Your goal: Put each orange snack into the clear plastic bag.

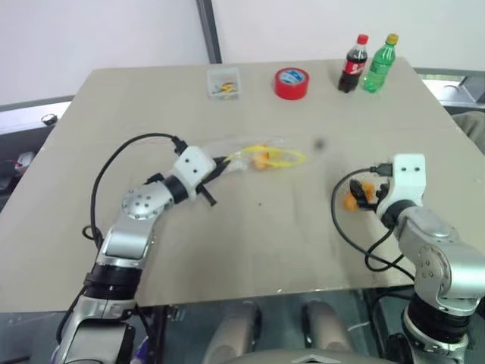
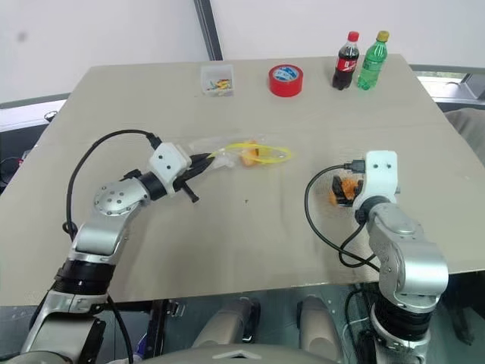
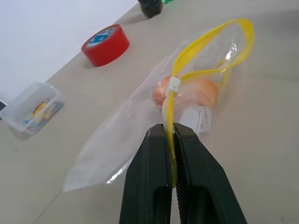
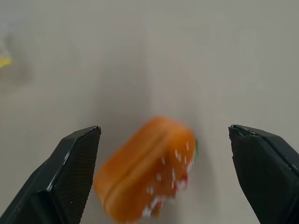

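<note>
So we have the left pincer clenched on the bag's yellow zip strip, fingers pressed together with the strip running between them. The bag lies on the desk around the middle, stretched out from the pincer toward the far right, mouth loop open at the far end. One snack sits inside the bag near the mouth, just past the zip slider.

The second snack is out on the bare desk at the right side, well apart from the bag. Our right pincer is released, jaws wide, one finger on each side of that snack with clear gaps both ways, not touching it as far as we can see. In the head views the snack shows just left of the right wrist, partly hidden by the black fingers.

Along the far edge of the desk: a small clear box, a red tape roll, then a cola bottle and a green bottle standing upright side by side. All well away from both pincers.
</note>
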You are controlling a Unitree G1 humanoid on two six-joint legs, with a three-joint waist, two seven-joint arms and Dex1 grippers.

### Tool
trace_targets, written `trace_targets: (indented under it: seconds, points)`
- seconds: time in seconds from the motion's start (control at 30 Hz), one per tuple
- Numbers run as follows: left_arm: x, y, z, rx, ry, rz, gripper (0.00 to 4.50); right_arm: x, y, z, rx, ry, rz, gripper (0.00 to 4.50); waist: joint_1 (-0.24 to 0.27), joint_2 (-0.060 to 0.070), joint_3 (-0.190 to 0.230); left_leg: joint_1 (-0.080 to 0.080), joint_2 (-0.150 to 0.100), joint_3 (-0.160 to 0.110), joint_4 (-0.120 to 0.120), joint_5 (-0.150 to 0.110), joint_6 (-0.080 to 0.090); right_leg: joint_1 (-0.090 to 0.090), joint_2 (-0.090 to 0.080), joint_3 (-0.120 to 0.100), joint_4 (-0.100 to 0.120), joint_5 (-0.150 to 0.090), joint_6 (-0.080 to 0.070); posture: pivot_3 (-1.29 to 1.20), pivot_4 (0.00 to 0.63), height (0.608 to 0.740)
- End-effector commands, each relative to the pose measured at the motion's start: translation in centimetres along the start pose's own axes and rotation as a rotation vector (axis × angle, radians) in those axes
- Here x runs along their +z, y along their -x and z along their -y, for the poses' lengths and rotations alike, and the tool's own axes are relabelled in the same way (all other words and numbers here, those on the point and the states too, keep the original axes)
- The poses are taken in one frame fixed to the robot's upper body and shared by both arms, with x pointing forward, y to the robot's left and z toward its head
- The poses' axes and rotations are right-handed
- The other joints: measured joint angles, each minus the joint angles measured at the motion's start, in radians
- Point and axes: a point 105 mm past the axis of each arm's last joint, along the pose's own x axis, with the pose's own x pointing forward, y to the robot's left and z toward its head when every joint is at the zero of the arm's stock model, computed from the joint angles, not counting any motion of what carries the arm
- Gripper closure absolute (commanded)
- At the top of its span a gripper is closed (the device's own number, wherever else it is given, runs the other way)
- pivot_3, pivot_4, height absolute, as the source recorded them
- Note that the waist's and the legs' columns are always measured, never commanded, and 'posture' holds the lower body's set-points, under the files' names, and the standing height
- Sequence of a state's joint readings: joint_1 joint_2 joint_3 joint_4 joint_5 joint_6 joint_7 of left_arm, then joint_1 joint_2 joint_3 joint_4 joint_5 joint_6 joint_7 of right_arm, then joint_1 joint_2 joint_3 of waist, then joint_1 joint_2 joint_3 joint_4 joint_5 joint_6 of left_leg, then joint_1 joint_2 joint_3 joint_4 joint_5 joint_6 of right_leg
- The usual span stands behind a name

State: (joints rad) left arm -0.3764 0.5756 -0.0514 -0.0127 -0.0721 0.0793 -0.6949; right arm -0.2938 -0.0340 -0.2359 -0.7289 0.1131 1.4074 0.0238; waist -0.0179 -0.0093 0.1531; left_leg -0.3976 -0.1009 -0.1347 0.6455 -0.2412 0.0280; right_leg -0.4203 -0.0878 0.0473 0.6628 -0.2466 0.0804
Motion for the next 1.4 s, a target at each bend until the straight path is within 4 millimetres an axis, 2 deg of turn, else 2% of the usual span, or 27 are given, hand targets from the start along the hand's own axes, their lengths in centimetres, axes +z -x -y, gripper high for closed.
trace_targets:
  seconds: [0.03,0.3,0.33,0.43,0.53,0.63,0.77,0.97,1.1,1.23,1.4]
  points:
    - [1.0,-0.1,-0.5,0.005,-0.042,0.033,4.5,0.1,-0.1,0.1,-0.033,-0.064,-0.007,0.02,0.0,0.0,0.0,0.0,0.0,0.0,0.0,0.0,0.0,0.0,0.0,0.0,0.0,0.0,0.0,0.0,0.15,0.74]
    - [0.9,0.4,-0.7,0.012,-0.044,0.03,4.5,-0.9,-0.8,0.8,-0.052,-0.116,-0.022,0.02,0.0,0.0,0.0,0.0,0.0,0.0,0.0,0.0,0.0,0.0,0.0,-0.001,0.0,0.0,0.0,0.0,0.15,0.74]
    - [0.9,0.4,-0.7,0.016,-0.041,0.031,4.5,-0.9,-1.0,0.8,-0.046,-0.103,-0.016,0.52,-0.001,0.0,0.0,0.0,0.0,0.0,0.0,0.0,0.0,0.0,0.0,-0.001,0.0,0.0,0.0,0.0,0.15,0.74]
    - [1.0,0.6,-0.7,0.023,-0.036,0.033,4.5,-0.5,-1.3,0.6,-0.022,-0.063,0.021,1.6,-0.002,0.0,0.0,0.0,0.0,0.0,0.0,0.0,0.0,0.0,0.0,-0.001,0.0,0.0,0.0,0.0,0.15,0.74]
    - [1.0,0.8,-0.7,0.033,-0.027,0.033,4.5,0.1,-1.1,-0.4,0.053,0.031,0.058,2.86,-0.002,0.0,0.0,0.0,0.0,0.0,0.0,0.0,0.0,0.0,0.0,-0.001,0.0,0.0,0.0,0.0,0.15,0.74]
    - [0.9,1.0,-0.6,0.038,-0.024,0.03,4.5,0.8,-0.5,-2.5,0.191,0.215,0.12,2.86,-0.003,0.0,0.0,0.0,0.0,0.0,0.0,0.0,0.0,0.0,0.0,0.0,0.0,0.0,0.0,0.0,0.15,0.74]
    - [1.0,1.3,-0.1,0.041,-0.017,0.033,4.5,1.5,0.5,-7.0,0.455,0.391,0.204,2.86,-0.012,0.0,0.0,0.0,0.0,-0.001,0.0,0.0,0.0,0.0,0.0,-0.001,0.0,0.0,0.0,0.0,0.15,0.74]
    - [1.2,1.8,0.7,0.029,-0.026,0.04,4.5,1.3,-0.2,-11.4,0.658,0.57,0.251,2.86,-0.02,-0.001,0.0,0.0,0.0,-0.001,0.001,0.0,0.0,0.001,0.0,-0.002,-0.001,0.0,0.0,0.0,0.15,0.74]
    - [1.9,2.6,2.0,-0.017,-0.045,0.065,4.5,1.2,-1.5,-13.3,0.731,0.658,0.247,2.86,-0.021,-0.001,0.0,0.0,0.0,-0.001,0.001,0.0,0.0,0.001,0.0,-0.001,-0.001,0.0,0.0,0.0,0.15,0.74]
    - [2.2,3.3,3.0,-0.057,-0.05,0.074,4.5,1.1,-2.6,-14.4,0.757,0.689,0.238,2.86,-0.019,-0.001,0.0,0.0,0.0,-0.001,0.001,0.0,0.0,0.001,0.0,-0.002,-0.001,0.0,0.0,0.0,0.15,0.74]
    - [1.4,4.4,4.9,-0.151,-0.079,0.03,4.5,1.2,-3.7,-15.3,0.783,0.712,0.252,2.86,-0.02,-0.001,0.0,0.0,0.0,-0.001,0.001,0.0,0.0,0.001,0.0,-0.001,-0.001,0.0,0.0,0.0,0.15,0.74]
